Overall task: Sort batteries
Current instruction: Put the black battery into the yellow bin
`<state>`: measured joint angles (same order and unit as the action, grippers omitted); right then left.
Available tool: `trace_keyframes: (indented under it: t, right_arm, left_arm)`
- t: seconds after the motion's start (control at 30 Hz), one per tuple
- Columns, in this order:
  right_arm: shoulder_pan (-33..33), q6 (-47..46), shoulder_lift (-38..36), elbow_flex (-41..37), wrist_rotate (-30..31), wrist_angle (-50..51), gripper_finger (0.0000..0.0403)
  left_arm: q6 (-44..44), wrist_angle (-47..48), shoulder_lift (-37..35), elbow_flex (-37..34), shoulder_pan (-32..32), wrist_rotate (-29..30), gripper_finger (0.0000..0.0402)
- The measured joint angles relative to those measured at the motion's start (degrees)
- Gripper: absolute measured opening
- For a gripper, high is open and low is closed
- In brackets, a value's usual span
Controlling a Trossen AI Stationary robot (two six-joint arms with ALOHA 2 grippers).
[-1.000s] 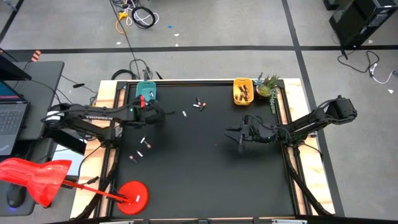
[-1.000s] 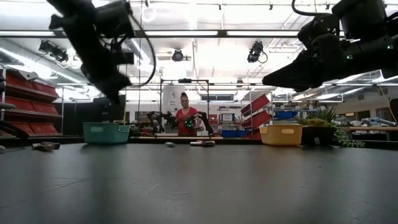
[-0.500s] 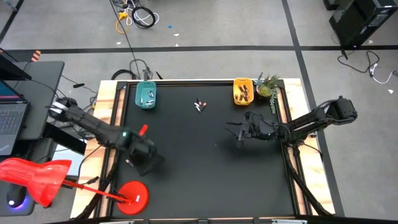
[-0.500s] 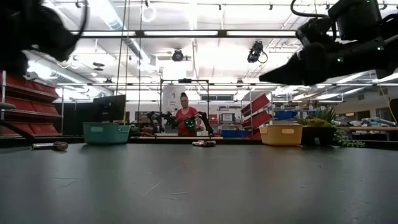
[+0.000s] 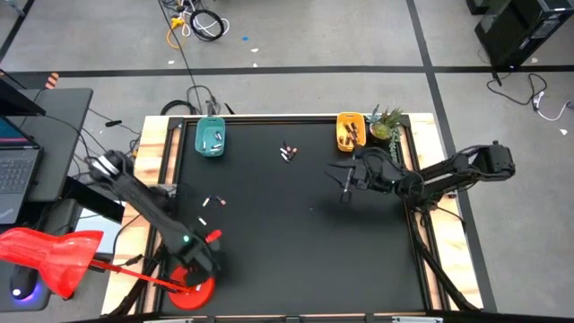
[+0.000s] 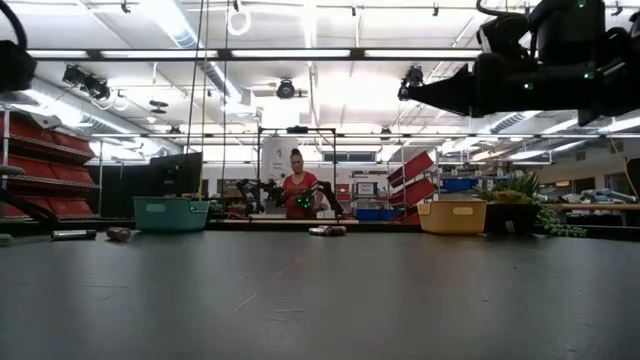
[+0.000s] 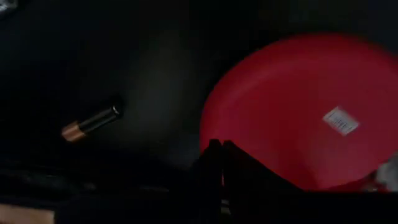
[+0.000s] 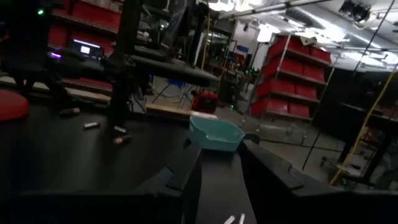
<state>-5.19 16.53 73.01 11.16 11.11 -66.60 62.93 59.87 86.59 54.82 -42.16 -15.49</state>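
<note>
Loose batteries lie on the black table: a small cluster (image 5: pixel 287 152) toward the far edge and a few (image 5: pixel 213 203) at the left. One dark battery with a copper end (image 7: pixel 93 122) lies next to a red disc (image 7: pixel 298 112). More lie in the teal tray (image 5: pixel 210 136) and the yellow tray (image 5: pixel 350 131). My left gripper (image 5: pixel 202 267) is shut and empty, pointing down over the red disc's edge (image 5: pixel 193 285) at the near left corner. My right gripper (image 5: pixel 339 179) hovers level above the table's right half, pointing left, open, with nothing between its fingers (image 8: pixel 186 177).
A small potted plant (image 5: pixel 387 126) stands beside the yellow tray at the far right corner. A red desk lamp's head hangs off the table's left side. In the low view a person (image 6: pixel 300 195) stands far behind the table.
My left gripper has swung from beside the teal tray toward the table's near left corner, tipping from slanted to pointing nearly straight down over the red disc, shut throughout. My right gripper has risen slightly, moved a little toward the far edge and levelled out.
</note>
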Motion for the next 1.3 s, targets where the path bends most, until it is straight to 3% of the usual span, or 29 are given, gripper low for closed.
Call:
trace_keyframes:
  t: [0.23, 0.53, 0.87, 1.1, 1.3]
  right_arm:
    - [-4.1, -1.28, 0.0, 0.02, -6.29, -1.39, 0.0122]
    - [-5.14, -2.86, 0.0, 0.01, -8.45, -1.27, 0.0122]
    - [-5.09, -4.6, 0.0, 0.02, -9.75, -1.01, 0.0122]
    - [-5.09, -4.81, 0.0, 0.02, -9.85, -0.84, 0.0122]
    - [-5.09, -5.01, 0.0, 0.02, -10.18, -0.63, 0.0122]
  left_arm:
    - [-12.11, 10.63, 9.19, 6.8, -1.42, 1.14, 0.0095]
    - [-21.82, 18.27, 10.7, 7.04, -5.44, 7.4, 0.0176]
    - [-24.21, 16.6, 10.66, 5.83, -4.35, 9.33, 0.0188]
    - [-25.3, 16.4, 10.7, 7.58, -2.51, 14.13, 0.0181]
    - [-30.69, 17.29, 10.73, 7.35, -0.39, 15.13, 0.0175]
